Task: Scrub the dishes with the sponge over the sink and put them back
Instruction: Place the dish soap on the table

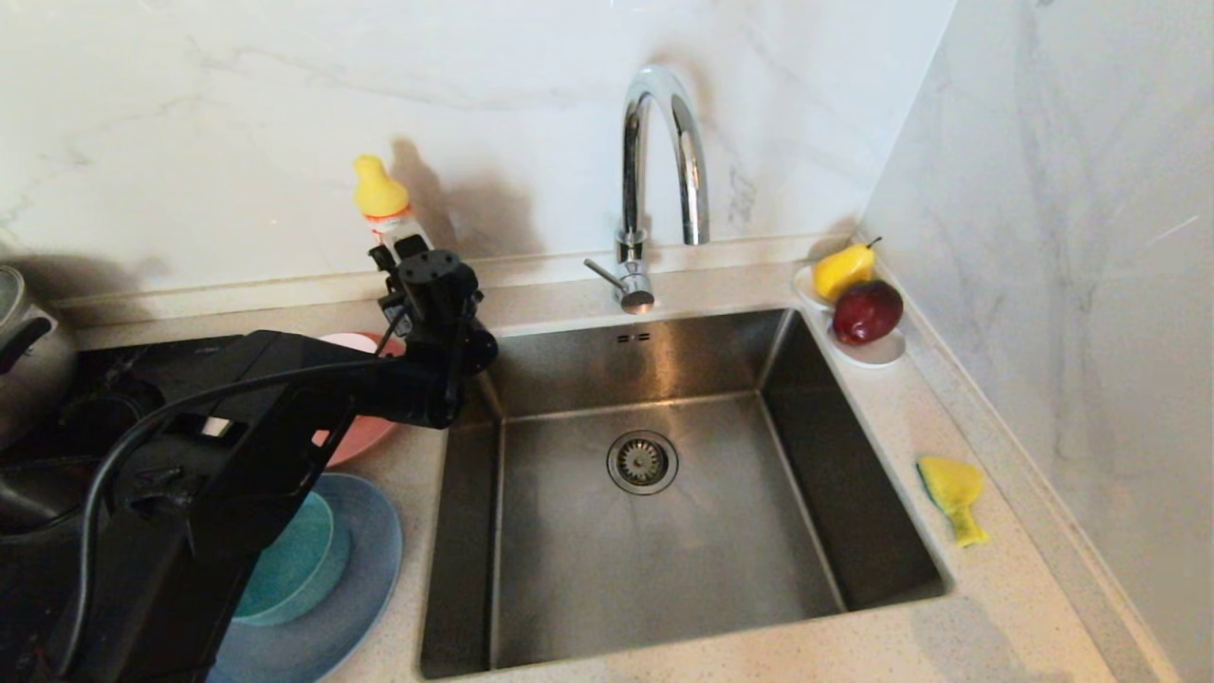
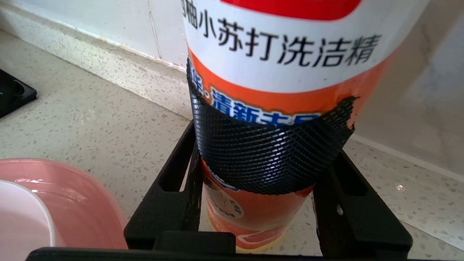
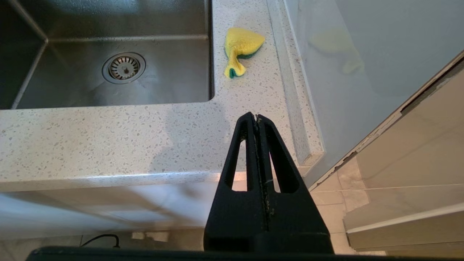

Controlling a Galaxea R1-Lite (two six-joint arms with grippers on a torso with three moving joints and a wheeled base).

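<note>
- At the left of the counter, the steel pot [image 1: 28, 351] is seen beside the stacked dishes: the teal bowl [image 1: 294, 560] rests on the light blue plate [image 1: 365, 579], and the salmon-pink plate [image 1: 365, 432] lies behind, largely hidden by the arm.
- The left gripper [image 2: 253, 203] is clamped around the detergent bottle [image 2: 275, 108], which stands upright near the back wall; its fingers [image 2: 170, 203] flank the lower body.
- For this step, the bottle is best kept vertical and gripped squarely on its black mesh band, so that it cannot slip.
- On the label, "小苏打洗洁精" can be read; below it "清新" is partly covered.
- The sink [image 1: 854, 446] holds nothing.
- The sponge [image 1: 953, 493] lies crumpled on the counter right of the basin.
- The right gripper [image 3: 256, 117] is parked above the counter edge, jaws pressed together.
</note>
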